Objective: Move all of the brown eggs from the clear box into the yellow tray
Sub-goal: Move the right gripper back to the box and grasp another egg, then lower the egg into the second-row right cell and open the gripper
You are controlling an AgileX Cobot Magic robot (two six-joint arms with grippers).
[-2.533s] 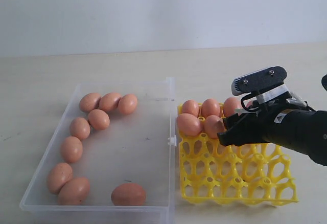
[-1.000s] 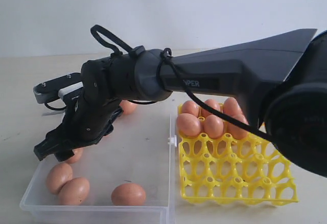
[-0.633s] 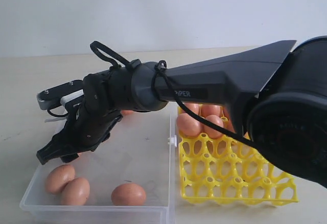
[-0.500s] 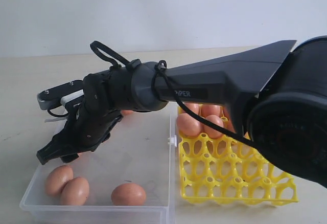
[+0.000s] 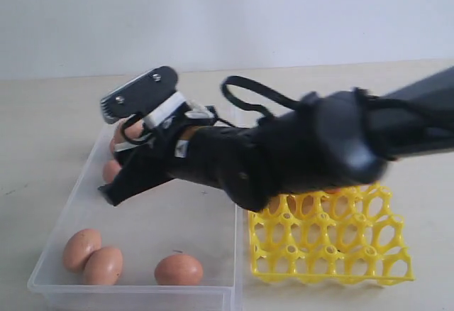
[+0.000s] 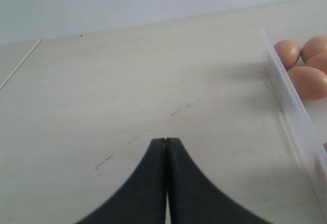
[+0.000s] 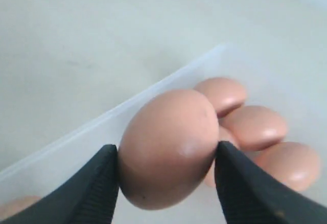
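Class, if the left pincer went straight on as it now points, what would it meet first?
Likely nothing nearby: the shut left pincer points across bare table, while the clear box and its brown eggs sit off to one side. Depth unclear.

the blurred right arm (image 5: 305,151) hides the yellow tray's (image 5: 326,251) far rows and part of the clear box (image 5: 135,289).

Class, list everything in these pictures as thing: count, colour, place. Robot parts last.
Smooth oval eggs: three fully visible, orange-brown, box's near end; more behind, partly hidden.
Shallow transparent plastic box: one, clear, left of tray.
Openwork plastic egg tray: one, yellow, right of box; visible cups empty.
Flat table: one, pale beige, beneath everything.
Right arm: one, black, over box; jaws shut on another egg.
Left jaws: one pair, black, shut, above table beside box.
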